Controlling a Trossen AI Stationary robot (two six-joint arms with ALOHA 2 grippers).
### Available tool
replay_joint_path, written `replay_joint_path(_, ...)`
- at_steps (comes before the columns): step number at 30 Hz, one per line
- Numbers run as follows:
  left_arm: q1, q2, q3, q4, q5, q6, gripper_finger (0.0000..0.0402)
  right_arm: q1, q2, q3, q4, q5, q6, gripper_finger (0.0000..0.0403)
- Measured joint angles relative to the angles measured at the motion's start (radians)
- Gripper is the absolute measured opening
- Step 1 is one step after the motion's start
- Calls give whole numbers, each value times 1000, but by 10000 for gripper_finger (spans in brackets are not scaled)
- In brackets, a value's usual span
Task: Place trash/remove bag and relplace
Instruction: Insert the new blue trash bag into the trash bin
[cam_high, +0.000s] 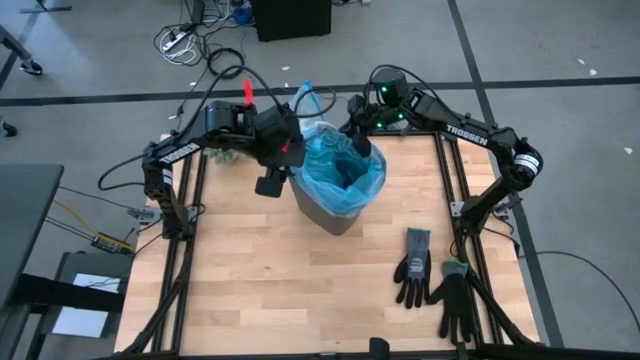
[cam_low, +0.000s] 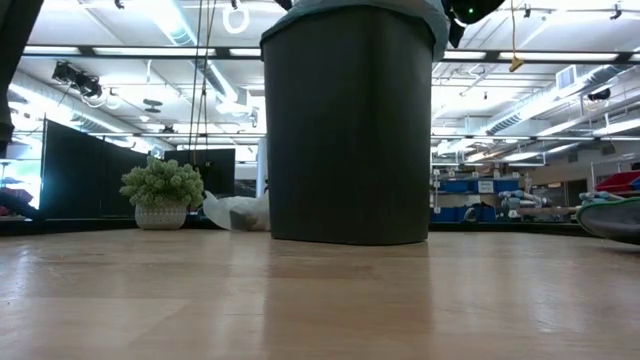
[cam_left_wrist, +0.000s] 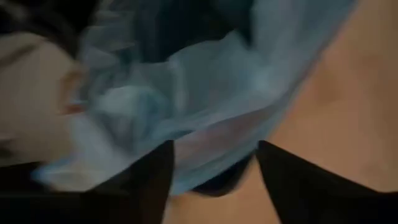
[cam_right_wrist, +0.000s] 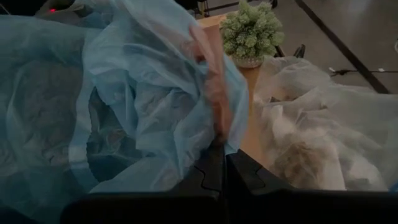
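A black bin (cam_high: 340, 218) (cam_low: 345, 130) stands mid-table, lined with a light-blue translucent bag (cam_high: 340, 165). My left gripper (cam_high: 283, 170) (cam_left_wrist: 214, 149) is open at the bin's left rim, and the blue bag's edge (cam_left_wrist: 205, 134) lies in front of its spread fingers. Whether they touch it, I cannot tell. My right gripper (cam_high: 362, 143) (cam_right_wrist: 222, 152) is shut on the blue bag at the bin's far rim. The grey-white bag (cam_right_wrist: 323, 124) (cam_low: 235, 212) lies crumpled on the table behind the bin, with brownish stuff showing through it. No loose trash shows. My right gripper pinches a bunched fold of the light-blue bag's rim (cam_right_wrist: 214, 118) between its two shut fingers, at the bin's far side. It comes slanting down from the table's far right. The plastic rises crumpled ahead of the fingers, and the rest hangs into the bin.
A small potted green plant (cam_right_wrist: 252, 25) (cam_low: 160, 195) stands at the far left of the table. Two black gloves (cam_high: 415, 265) (cam_high: 455, 300) lie at the near right. Bare wooden tabletop (cam_high: 250, 290) stretches in front of the bin.
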Motion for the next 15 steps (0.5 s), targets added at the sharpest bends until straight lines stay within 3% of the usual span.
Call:
replay_joint_path(3,-4,1,0,5,-95,95,285,0,0,0,-5,-11,0,0)
replay_joint_path(6,6,24,2,15,-79,139,310,0,0,0,-6,-45,-3,0)
replay_joint_path(15,11,81,0,10,-45,152,286,5,0,0,-13,-73,5,0)
